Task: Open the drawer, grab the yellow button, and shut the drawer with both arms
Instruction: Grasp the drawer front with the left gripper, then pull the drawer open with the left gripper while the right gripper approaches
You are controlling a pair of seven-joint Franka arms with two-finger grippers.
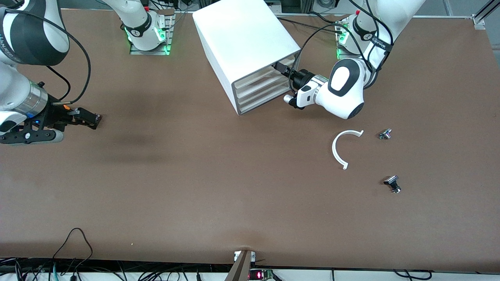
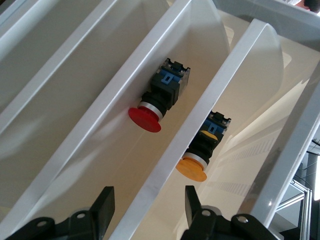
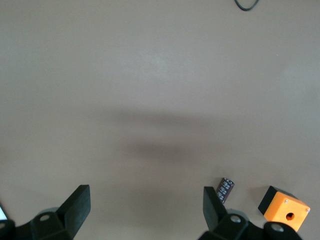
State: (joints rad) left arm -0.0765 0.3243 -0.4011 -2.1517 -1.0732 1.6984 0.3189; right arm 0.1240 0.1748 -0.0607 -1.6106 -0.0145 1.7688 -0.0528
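The white cabinet [image 1: 242, 35] stands between the two arm bases, with its four trays pushed in. My left gripper [image 1: 282, 69] is at the cabinet's front, level with the top drawer [image 1: 258, 81]. In the left wrist view it [image 2: 147, 205] is open, one finger on each side of that drawer's sloped lip [image 2: 220, 90]. The orange-capped button [image 2: 192, 167] lies inside this drawer. My right gripper [image 1: 93, 117] waits high over the table at the right arm's end. It is open and empty in the right wrist view [image 3: 145, 205].
A red-capped button [image 2: 145, 118] lies in the tray below. An orange cube with a hole [image 3: 285, 210] and a small dark ribbed block [image 3: 226, 189] lie by the right gripper. A white C-shaped strip [image 1: 336, 150] and two small metal parts [image 1: 385, 134] [image 1: 392, 183] lie toward the left arm's end.
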